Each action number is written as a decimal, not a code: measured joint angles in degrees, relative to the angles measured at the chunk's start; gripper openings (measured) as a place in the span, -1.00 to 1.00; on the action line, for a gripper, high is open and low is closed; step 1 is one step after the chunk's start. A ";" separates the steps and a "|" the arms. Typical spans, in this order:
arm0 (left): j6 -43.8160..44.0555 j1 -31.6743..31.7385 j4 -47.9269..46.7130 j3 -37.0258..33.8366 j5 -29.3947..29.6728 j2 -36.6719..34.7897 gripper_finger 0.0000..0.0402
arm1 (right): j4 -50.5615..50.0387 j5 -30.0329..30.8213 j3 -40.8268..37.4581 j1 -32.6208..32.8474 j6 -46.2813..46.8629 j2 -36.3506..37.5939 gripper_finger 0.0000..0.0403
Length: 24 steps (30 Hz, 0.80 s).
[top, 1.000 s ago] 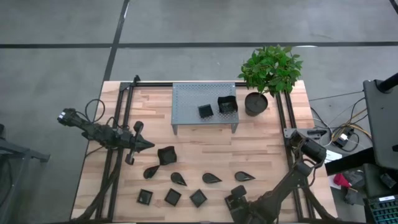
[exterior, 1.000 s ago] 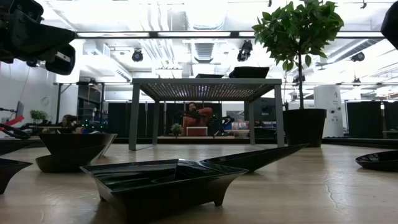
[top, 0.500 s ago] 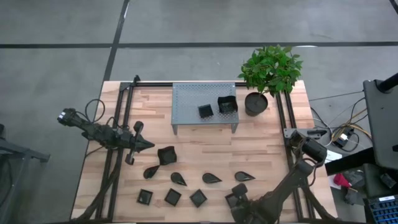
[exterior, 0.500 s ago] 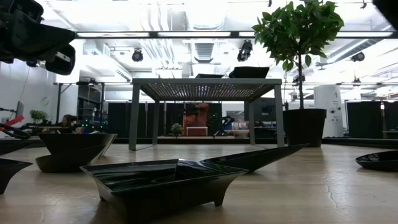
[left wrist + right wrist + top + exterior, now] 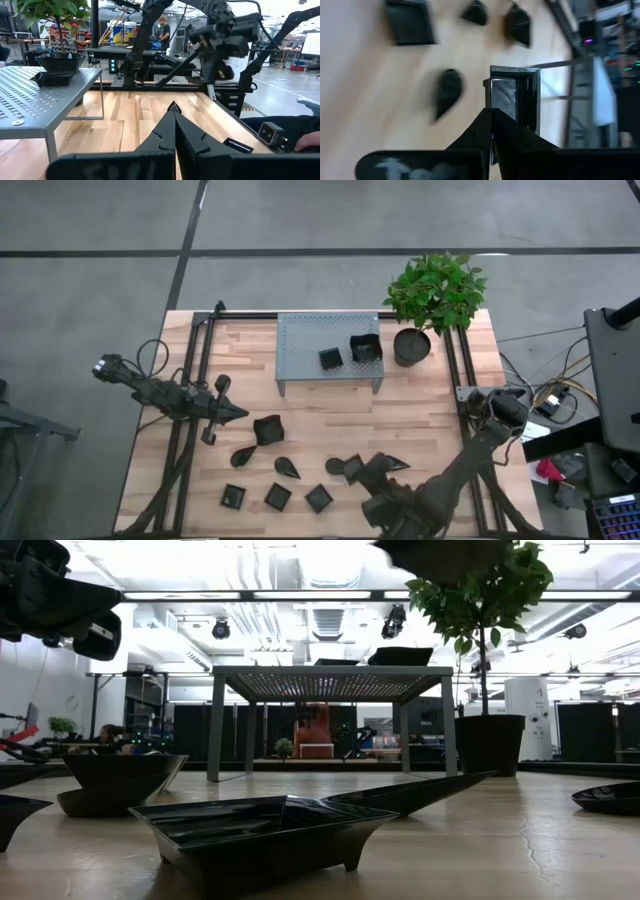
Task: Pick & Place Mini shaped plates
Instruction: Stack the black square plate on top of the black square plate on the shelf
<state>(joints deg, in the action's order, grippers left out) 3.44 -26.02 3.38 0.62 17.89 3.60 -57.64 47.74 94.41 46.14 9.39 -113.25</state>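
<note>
Since a second ago, the right gripper (image 5: 362,473) is carrying a square plate (image 5: 514,96) up from the front edge, fingers clamped on its rim. It is heading toward the stand (image 5: 300,352), which lies farther back, slightly left. Left gripper (image 5: 232,412) is idling, closed.
</note>
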 joint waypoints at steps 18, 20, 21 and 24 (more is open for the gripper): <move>0.00 0.02 0.00 0.00 0.00 -0.02 -1.00 | 2.86 -2.54 -2.50 -20.31 -27.57 13.35 -0.96; 0.00 0.02 0.00 0.00 -0.01 0.00 -1.00 | 3.32 -4.74 -2.56 -23.55 -30.39 14.01 -0.96; 0.00 0.02 0.00 0.00 0.00 0.00 -1.00 | 3.42 -5.39 -2.56 -24.99 -31.86 14.20 -0.96; 0.00 0.02 0.00 0.02 0.00 0.00 -1.00 | 4.55 -6.24 -2.62 -29.30 -36.77 14.21 -0.96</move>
<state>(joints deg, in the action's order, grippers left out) 3.44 -26.00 3.38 0.64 17.89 3.60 -53.10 41.50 91.79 16.83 -27.38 -99.04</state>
